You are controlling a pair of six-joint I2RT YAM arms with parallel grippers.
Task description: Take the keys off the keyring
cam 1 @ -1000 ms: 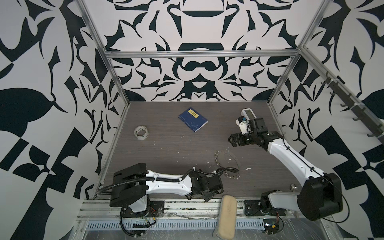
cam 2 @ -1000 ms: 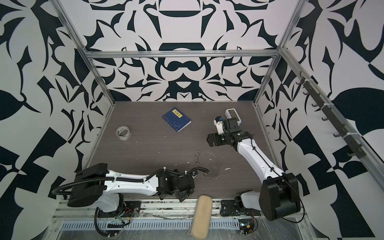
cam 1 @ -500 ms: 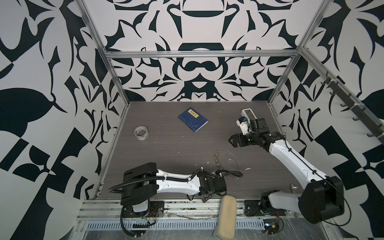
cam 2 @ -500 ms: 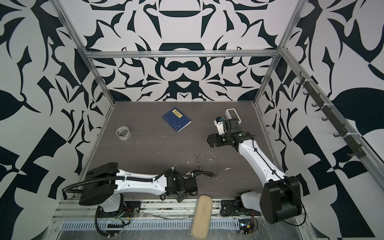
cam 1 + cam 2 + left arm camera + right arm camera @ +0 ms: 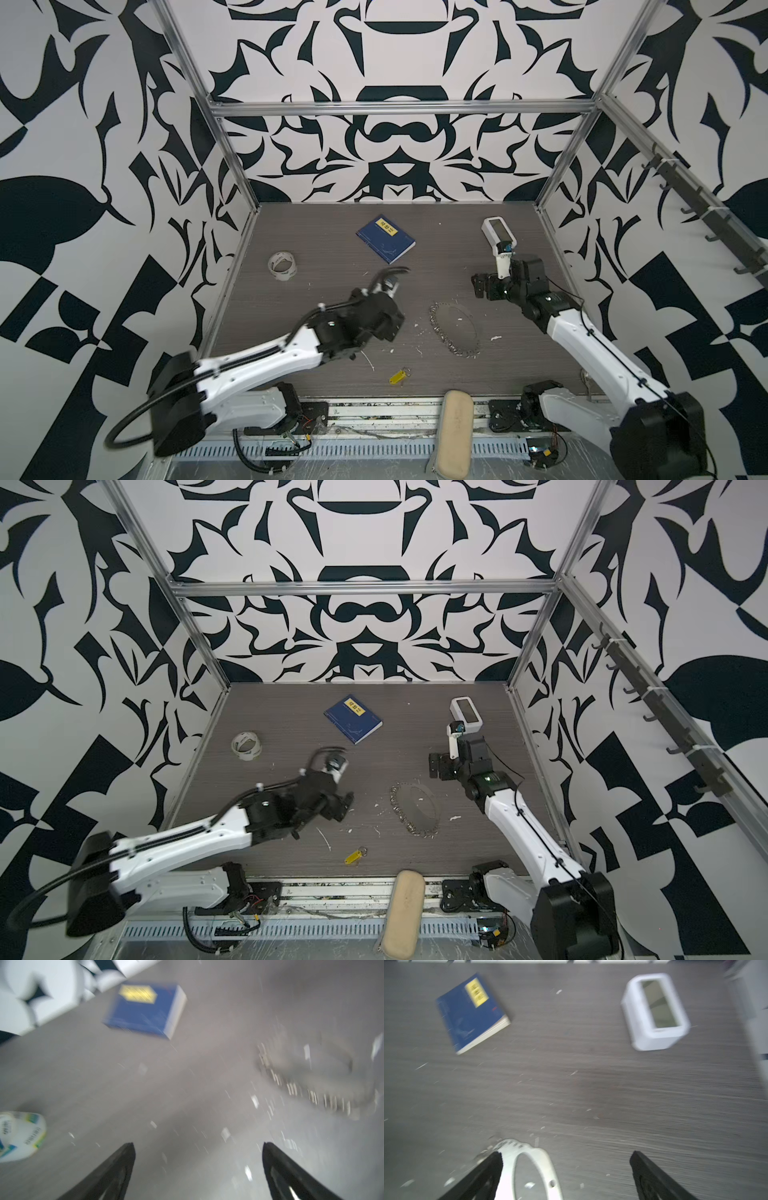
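Left end effector gapes wide and empty above a dark grey wood-grain worktop. Right end effector is equally wide, holding nothing. Between them lies one keyring, a wire oval strung with small silver rings. The keys, one yellow tag, lie apart from it near the front edge. Farther back sit one blue book, one tape roll and one white clock. White scraps litter the surface. Black-and-white patterned walls enclose it.

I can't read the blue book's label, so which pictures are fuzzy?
Left wrist view: most smeared, blue book and keyring streaky. Right wrist view: milder blur, label unreadable too. Both top views: sharp, except the left arm, whose black end looks smudged.
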